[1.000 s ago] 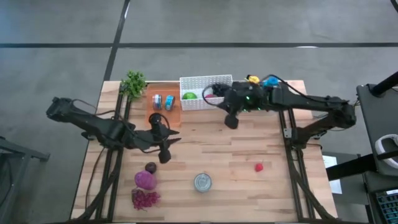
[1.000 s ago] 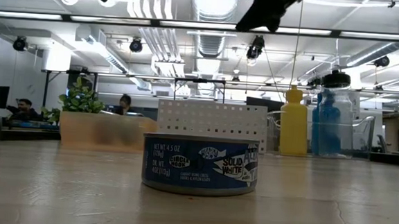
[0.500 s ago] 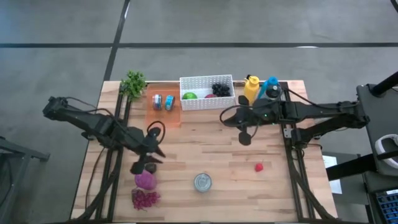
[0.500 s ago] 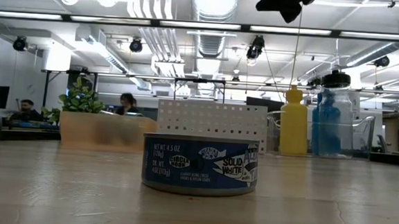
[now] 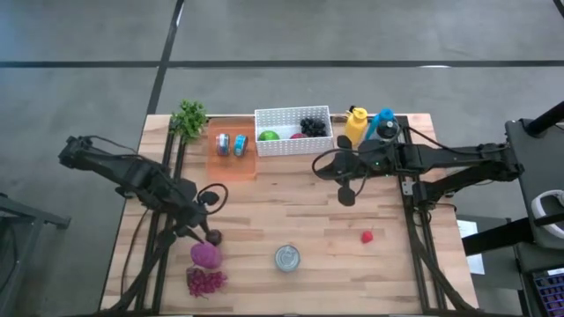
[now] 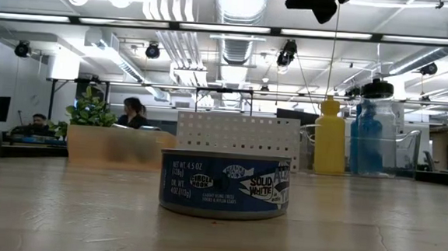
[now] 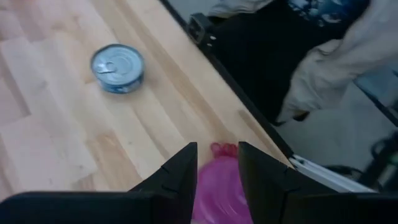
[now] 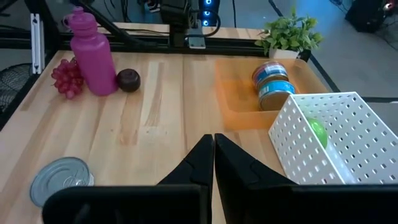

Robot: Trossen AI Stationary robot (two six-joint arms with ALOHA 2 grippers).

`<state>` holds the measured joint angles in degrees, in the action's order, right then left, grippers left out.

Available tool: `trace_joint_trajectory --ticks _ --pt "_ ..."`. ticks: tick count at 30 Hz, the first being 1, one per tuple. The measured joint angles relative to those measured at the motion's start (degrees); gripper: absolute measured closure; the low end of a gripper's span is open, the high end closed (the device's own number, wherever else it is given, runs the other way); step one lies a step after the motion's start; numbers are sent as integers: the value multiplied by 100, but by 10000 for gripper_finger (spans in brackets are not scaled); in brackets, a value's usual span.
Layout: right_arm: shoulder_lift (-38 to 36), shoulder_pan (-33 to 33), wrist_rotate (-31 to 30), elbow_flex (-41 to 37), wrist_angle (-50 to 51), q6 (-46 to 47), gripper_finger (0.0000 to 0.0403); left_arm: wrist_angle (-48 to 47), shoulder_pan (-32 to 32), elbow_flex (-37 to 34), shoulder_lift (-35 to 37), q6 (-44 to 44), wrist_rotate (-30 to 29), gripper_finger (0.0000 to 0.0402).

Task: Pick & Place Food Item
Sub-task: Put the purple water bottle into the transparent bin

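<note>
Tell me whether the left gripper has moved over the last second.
Yes. In the high view the left gripper has gone from beside the orange tray toward the pink bottle near the table's front edge.

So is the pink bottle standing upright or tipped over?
Upright. In the right wrist view the pink bottle stands on its base with the cap on top, between the red grapes and a dark round fruit.
</note>
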<state>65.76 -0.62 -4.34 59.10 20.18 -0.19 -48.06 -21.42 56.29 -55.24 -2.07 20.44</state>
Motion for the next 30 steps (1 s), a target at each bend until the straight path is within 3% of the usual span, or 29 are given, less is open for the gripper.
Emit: trace_joint_trajectory --ticks 6,15,30 --pt "-2 0 10 -12 5 4 394 -121 -146 -38 118 -724 722 284" --pt "-2 4 26 -27 0 77 394 -253 -366 -167 103 -2160 706 284" --pt "-2 11 24 -27 2 170 394 362 -452 -642 101 -2665 724 284"
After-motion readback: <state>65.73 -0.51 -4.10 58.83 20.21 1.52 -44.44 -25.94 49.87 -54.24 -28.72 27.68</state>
